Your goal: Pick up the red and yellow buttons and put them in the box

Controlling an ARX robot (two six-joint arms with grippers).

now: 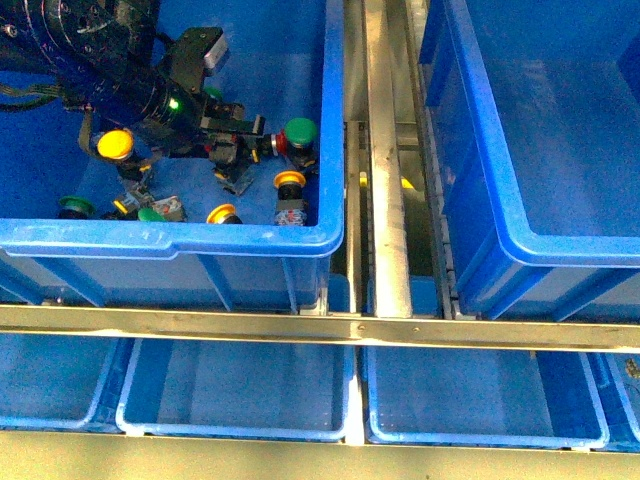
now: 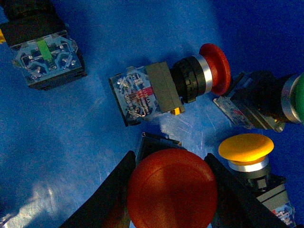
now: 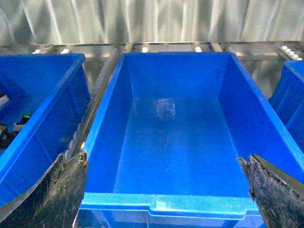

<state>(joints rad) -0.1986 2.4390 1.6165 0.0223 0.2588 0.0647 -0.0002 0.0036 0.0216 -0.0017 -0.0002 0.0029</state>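
Left gripper (image 2: 169, 160) is clenched on a red button (image 2: 172, 192) by its cap, low in the left bin (image 1: 170, 238). The box (image 3: 166, 203) stands at 3 o'clock, with the right gripper (image 3: 164, 161) released above it. Recommended: lift straight up, clear the yellow button (image 2: 246, 148) and the bin wall, then cross.

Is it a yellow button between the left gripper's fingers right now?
No, the left gripper has a red button between its fingers; the yellow button lies outside them.

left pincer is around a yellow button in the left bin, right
Not quite: the left pincer is around a red button, not a yellow one, in the left bin. The left wrist view shows it.
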